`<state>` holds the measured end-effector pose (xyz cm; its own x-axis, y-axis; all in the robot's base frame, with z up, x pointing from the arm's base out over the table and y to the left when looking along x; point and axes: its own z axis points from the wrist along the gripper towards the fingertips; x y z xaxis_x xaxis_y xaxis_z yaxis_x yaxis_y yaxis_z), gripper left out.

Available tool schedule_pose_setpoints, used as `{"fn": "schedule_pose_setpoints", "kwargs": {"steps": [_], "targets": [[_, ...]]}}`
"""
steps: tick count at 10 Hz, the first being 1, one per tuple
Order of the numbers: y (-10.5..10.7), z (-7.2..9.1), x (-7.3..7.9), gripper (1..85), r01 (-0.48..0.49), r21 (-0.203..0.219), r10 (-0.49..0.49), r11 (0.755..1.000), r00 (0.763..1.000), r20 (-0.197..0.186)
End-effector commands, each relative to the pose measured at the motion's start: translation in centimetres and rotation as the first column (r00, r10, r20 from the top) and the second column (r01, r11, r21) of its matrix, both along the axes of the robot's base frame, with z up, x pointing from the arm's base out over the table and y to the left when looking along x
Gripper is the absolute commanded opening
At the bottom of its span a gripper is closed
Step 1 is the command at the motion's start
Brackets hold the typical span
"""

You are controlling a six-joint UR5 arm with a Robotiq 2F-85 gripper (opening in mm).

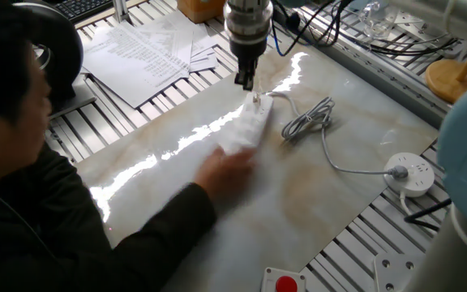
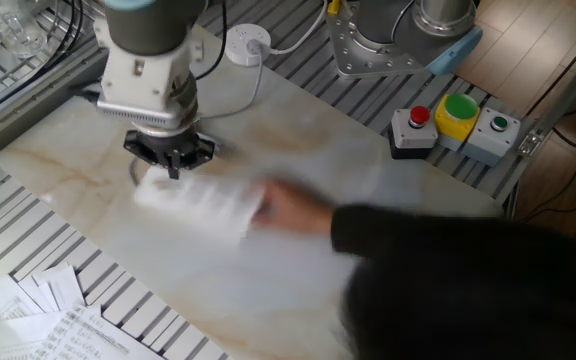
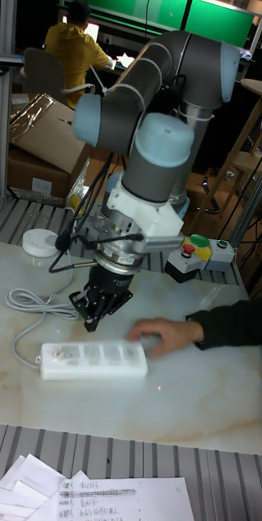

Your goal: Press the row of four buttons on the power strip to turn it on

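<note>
The power strip is a long white bar lying flat on the marble table. It is smeared by motion in one fixed view and in the other fixed view. A person's hand rests on its USB end. My gripper points down above the table, close to the strip's cable end, also seen at the gripper and the gripper. The tall fixed view shows a gap between its fingertips and the strip. The row of four buttons is too blurred to make out.
The strip's coiled white cable leads to a round socket puck at the table edge. The person's arm crosses the table. A box with red, yellow and green buttons and loose papers lie around the slab.
</note>
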<state>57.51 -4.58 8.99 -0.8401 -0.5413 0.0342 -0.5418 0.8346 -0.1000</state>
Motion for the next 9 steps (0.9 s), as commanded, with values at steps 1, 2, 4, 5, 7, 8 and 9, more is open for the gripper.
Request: {"fn": "schedule_pose_setpoints", "kwargs": {"steps": [1,2,4,5,7,8,9], "targets": [[-1.0,-2.4,-0.4,1.0,-0.003,-0.010,0.003,1.000,1.000,-0.020],[-0.7,-3.2,0.6,1.0,0.010,-0.008,-0.010,1.000,1.000,0.007],[-0.5,-3.2,1.4,1.0,0.003,-0.019,-0.002,1.000,1.000,0.027],[-0.7,-2.9,2.5,1.0,-0.022,-0.044,0.024,0.999,0.998,0.055],[-0.9,-2.0,4.8,1.0,-0.128,-0.130,0.139,0.983,0.987,0.076],[-0.2,-1.7,4.8,1.0,-0.131,-0.129,0.140,0.983,0.988,0.061],[0.4,-1.4,4.8,1.0,-0.122,-0.113,0.130,0.986,0.989,0.065]]}}
